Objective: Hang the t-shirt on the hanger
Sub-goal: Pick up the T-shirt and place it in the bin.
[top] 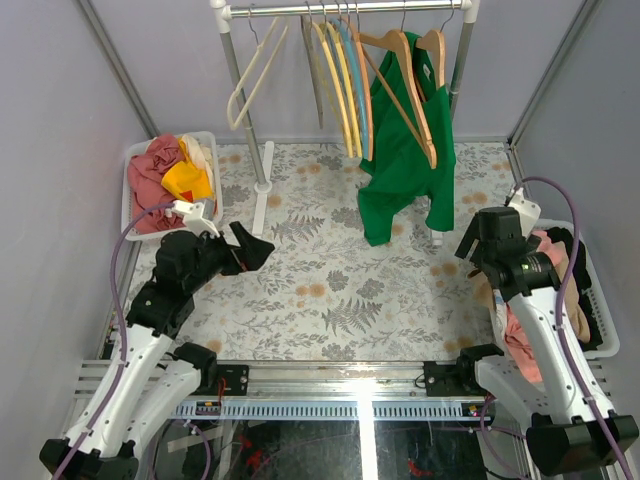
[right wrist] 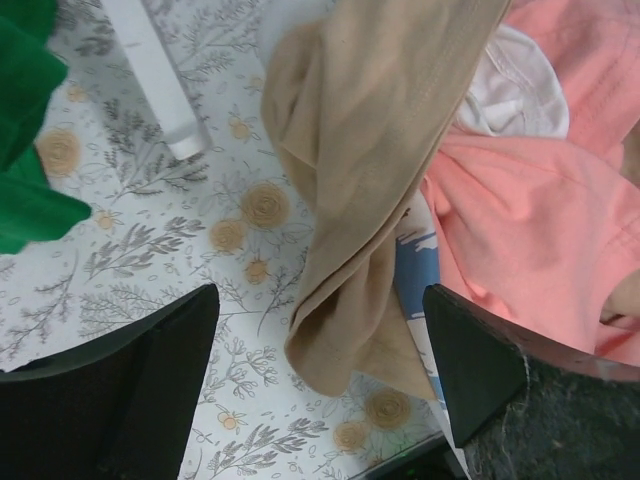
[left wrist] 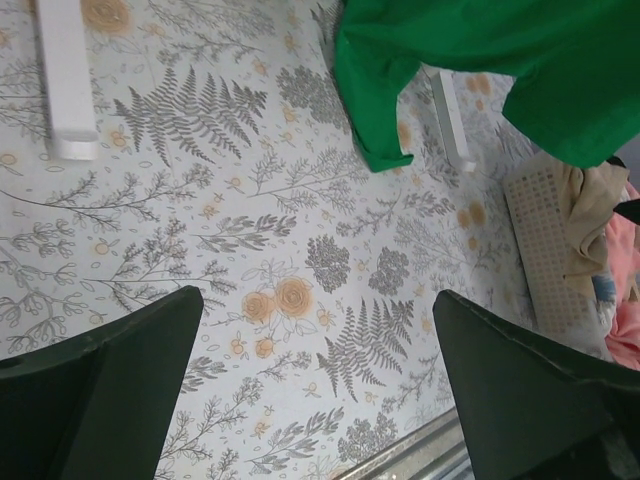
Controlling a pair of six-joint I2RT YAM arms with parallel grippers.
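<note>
1. No step of the task is seen completed. The t-shirt (right wrist: 540,220) is shown bunched in the white basket (top: 603,335), to the right of the clothes rail (top: 340,8) and nearer the arms. It is packed in with a pink garment (right wrist: 370,150) and a white one (right wrist: 510,100).
2. The hanger (top: 400,45) is pictured hooked near the right end of the clothes rail, with a green shirt (top: 400,170) draped just below it.
3. The right gripper (right wrist: 320,295) is caught released, its jaws spread wide over the basket's rim. The tan t-shirt is framed under the gap, a pink garment lies just beside the right-hand jaw, and nothing is grasped.
4. The left gripper (left wrist: 315,300) is likewise shown released and empty. It is held over the flowered table (top: 320,290), in front of the clothes rail and left of its post.
5. The whole job is judged to remain: the t-shirt is to be drawn clear of the other clothes, and shirt and hanger are to be brought together and fitted.
6. Much of the t-shirt is covered by the right arm in the top view, and neither collar nor sleeves can be made out. Two wooden hangers are crowded together on the clothes rail, and which one carries the green shirt cannot be told. Whether the right fingers touch the tan cloth cannot be settled.
</note>
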